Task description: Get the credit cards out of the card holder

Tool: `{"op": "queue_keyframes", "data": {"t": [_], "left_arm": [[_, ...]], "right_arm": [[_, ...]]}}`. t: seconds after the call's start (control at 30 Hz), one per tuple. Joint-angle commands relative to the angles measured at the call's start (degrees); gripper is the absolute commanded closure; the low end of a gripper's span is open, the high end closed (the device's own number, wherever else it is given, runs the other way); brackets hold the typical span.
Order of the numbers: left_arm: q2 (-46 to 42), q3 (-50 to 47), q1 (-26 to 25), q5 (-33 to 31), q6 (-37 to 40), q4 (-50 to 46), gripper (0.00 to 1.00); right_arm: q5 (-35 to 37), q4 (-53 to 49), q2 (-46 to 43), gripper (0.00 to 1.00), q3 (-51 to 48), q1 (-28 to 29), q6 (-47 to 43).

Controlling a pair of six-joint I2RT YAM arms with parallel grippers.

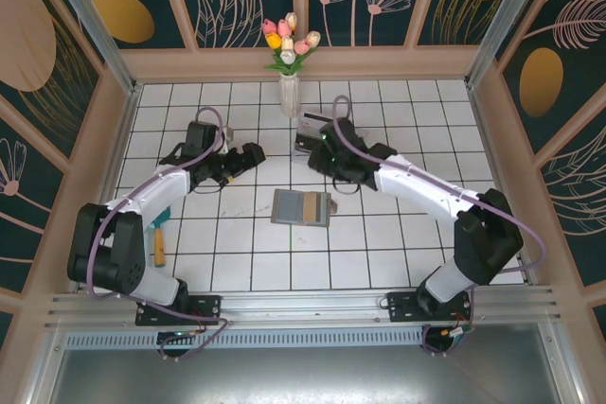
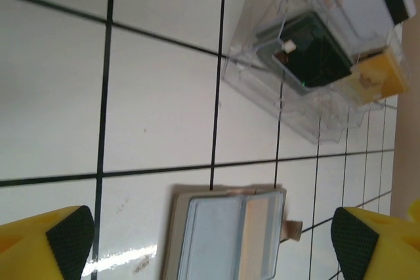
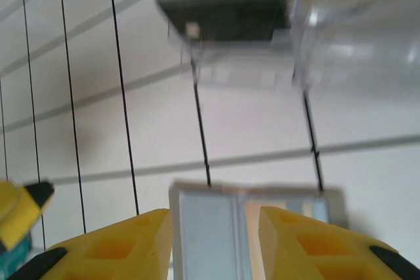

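The card holder (image 1: 301, 207) lies open and flat on the white tiles, grey-blue panel on the left. A tan credit card (image 2: 261, 227) shows in its right panel, and its small tab sticks out to the right. My left gripper (image 1: 248, 160) hovers left of and above the holder. In the left wrist view, the left gripper (image 2: 213, 240) is wide open and empty. My right gripper (image 1: 327, 172) hangs between the clear tray (image 1: 312, 125) and the holder. In the right wrist view, the right gripper (image 3: 215, 227) is partly open with nothing between its fingers. A dark card (image 2: 308, 57) and a yellow card (image 2: 377, 73) rest in the tray.
A white vase of tulips (image 1: 289, 92) stands behind the tray at the back centre. A teal and tan object (image 1: 161, 241) lies by the left arm. Wooden walls ring the tiled floor.
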Motion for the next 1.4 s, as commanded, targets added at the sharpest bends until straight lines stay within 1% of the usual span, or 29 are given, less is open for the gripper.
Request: {"op": "queue_keyframes", "data": {"t": [0.0,0.03,0.1,0.23,0.33,0.43,0.57,0.73,0.87,0.97,1.23,1.37], "left_arm": [[-1.0,-1.4,-2.3,1.6,-0.8,1.4,0.09],[-0.7,-1.5,-2.9,1.7,-1.0,1.3,0.12],[0.2,-1.7,-4.1,2.0,-1.6,1.3,0.17],[1.1,-3.2,-5.4,3.3,-3.6,2.6,0.32],[2.2,-4.4,-6.3,5.6,-5.3,5.1,0.37],[4.4,-4.1,-7.5,7.1,-5.8,6.0,0.4],[6.5,-3.5,-9.3,7.4,-5.5,6.3,0.41],[9.6,-2.7,-11.0,6.4,-5.3,6.9,0.43],[11.6,-2.5,-11.1,5.3,-5.2,7.1,0.43],[12.7,-2.8,-11.1,5.3,-4.9,6.9,0.43],[12.6,-3.5,-11.1,4.7,-4.2,6.5,0.43],[14.2,-3.6,-11.1,4.6,-4.2,6.6,0.43]], "right_arm": [[-1.8,-0.2,-1.2,0.6,-4.0,3.6,6.5],[-1.8,0.6,-0.9,0.61,-4.8,4.4,7.1],[-5.0,3.0,0.2,0.63,-7.0,5.0,8.0],[-6.2,5.4,2.2,0.66,-9.2,4.8,8.4],[-7.4,7.6,4.1,0.66,-10.5,4.1,7.3],[-9.9,9.9,6.3,0.67,-11.0,3.0,5.6],[-8.9,8.8,8.2,0.67,-10.6,1.8,4.0],[-6.7,6.0,9.2,0.64,-9.9,0.9,2.5],[-5.5,4.9,8.7,0.63,-10.2,0.2,2.2],[-5.9,5.0,8.9,0.63,-10.4,0.0,2.0],[-6.2,4.7,10.5,0.63,-10.0,-0.1,1.5],[-4.4,1.7,11.8,0.62,-8.3,0.3,1.2]]}}
